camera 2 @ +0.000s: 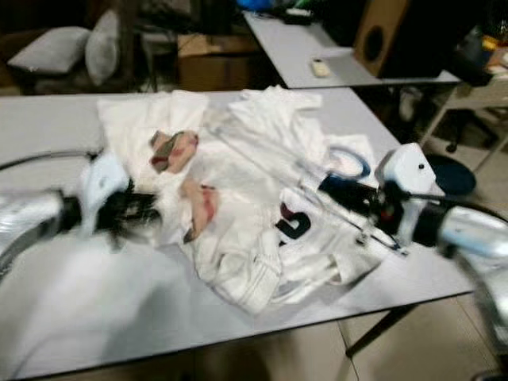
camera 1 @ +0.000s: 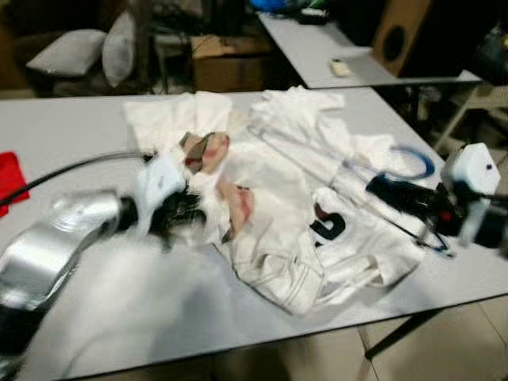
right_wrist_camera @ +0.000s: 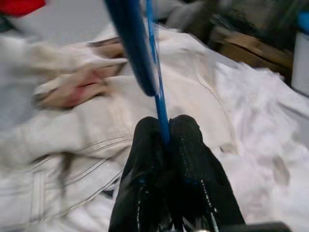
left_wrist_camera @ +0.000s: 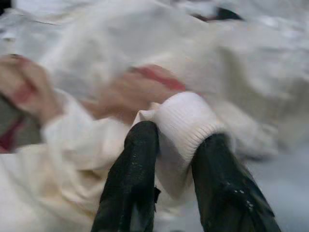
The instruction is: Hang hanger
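My right pincer (right_wrist_camera: 166, 133) is clamped on the blue hanger (right_wrist_camera: 140, 53), left pincer (left_wrist_camera: 176, 159) pinching a white garment's cuff (left_wrist_camera: 186, 121) on the tabletop (camera 1: 71, 127); thin wire may twist or slip if cloth drags.

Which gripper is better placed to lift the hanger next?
Right. The right gripper is shut on the blue hanger; the left gripper holds a white cuff.
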`<state>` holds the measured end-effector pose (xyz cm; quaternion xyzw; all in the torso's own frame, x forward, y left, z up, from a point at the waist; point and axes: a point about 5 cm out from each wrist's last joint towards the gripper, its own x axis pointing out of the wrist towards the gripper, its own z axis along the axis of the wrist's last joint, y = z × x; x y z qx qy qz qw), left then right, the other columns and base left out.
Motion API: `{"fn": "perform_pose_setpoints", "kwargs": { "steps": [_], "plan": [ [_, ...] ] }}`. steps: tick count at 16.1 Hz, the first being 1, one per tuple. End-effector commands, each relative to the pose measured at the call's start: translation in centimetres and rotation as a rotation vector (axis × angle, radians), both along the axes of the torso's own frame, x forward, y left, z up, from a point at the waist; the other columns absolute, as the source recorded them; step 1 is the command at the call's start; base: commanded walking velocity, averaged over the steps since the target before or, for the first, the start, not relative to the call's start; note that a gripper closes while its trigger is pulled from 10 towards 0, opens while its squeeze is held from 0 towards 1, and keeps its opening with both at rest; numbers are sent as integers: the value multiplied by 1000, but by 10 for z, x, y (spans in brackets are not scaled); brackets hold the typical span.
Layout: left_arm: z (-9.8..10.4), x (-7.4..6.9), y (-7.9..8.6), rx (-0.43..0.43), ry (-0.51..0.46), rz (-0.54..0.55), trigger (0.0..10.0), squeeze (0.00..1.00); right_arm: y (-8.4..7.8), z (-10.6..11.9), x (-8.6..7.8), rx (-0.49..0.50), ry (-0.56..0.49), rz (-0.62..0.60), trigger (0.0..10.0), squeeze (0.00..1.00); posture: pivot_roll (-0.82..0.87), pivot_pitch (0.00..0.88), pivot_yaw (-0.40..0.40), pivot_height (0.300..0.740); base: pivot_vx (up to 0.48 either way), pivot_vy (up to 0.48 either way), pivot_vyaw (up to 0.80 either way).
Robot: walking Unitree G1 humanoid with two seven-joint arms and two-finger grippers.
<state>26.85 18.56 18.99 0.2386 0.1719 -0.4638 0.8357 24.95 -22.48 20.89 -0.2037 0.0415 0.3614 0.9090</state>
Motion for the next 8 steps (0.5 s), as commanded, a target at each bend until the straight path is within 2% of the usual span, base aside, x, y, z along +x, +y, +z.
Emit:
{"fn": "perform_pose_setpoints", "kwargs": {
  "steps": [1,3,5,6,7,8],
  "plan": [
    [11,-13,0,34,9,-51,10000,1000,3,-3,4,29,-2,-75,10000,0,80,0,-26,740,0,0,0],
    [23,-35,12,78,45,-83,10000,1000,10,-11,10,93,-8,-141,10000,0,104,0,-28,740,0,0,0],
    [35,-44,18,0,47,-70,10000,1000,16,-11,17,169,-27,-196,10000,0,103,0,-21,740,0,0,0],
    [49,-29,31,-111,-84,91,10000,1000,26,-6,23,251,-42,-272,10000,0,86,0,-12,740,0,0,0],
    [51,-25,34,-125,-123,136,10000,1000,28,-6,24,272,-37,-292,10000,0,81,0,-10,740,0,0,0],
    [52,0,42,-192,-259,393,10000,796,40,-5,24,354,-31,-339,10000,0,65,0,2,740,0,0,0]
  ]
}}
